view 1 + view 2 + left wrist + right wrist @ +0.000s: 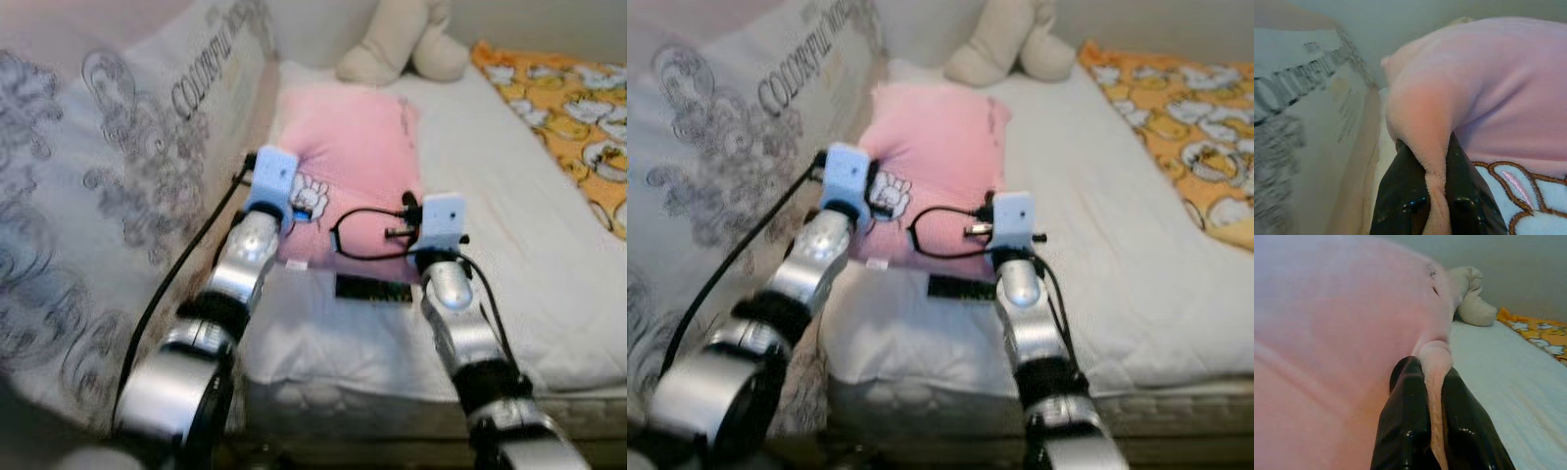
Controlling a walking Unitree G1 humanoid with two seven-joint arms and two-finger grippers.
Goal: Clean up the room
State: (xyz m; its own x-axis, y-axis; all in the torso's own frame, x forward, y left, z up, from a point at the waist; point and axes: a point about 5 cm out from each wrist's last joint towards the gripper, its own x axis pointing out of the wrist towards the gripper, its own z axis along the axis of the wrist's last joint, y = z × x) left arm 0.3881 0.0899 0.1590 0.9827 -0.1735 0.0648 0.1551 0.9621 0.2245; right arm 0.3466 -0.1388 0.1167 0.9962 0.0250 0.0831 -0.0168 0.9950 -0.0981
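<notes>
Both silver arms fill the lower frame, reaching onto the bed (549,284) to a pink pillow (343,147) at centre.

Left wrist view: left gripper (1436,203) pinches a fold of the pillow's left edge between its fingers. Right wrist view: right gripper (1435,423) is likewise clamped on a pink edge, with a beige plush toy (1471,296) at upper right. Judged, lifting evenly with both arms should keep either fold from slipping free.
</notes>
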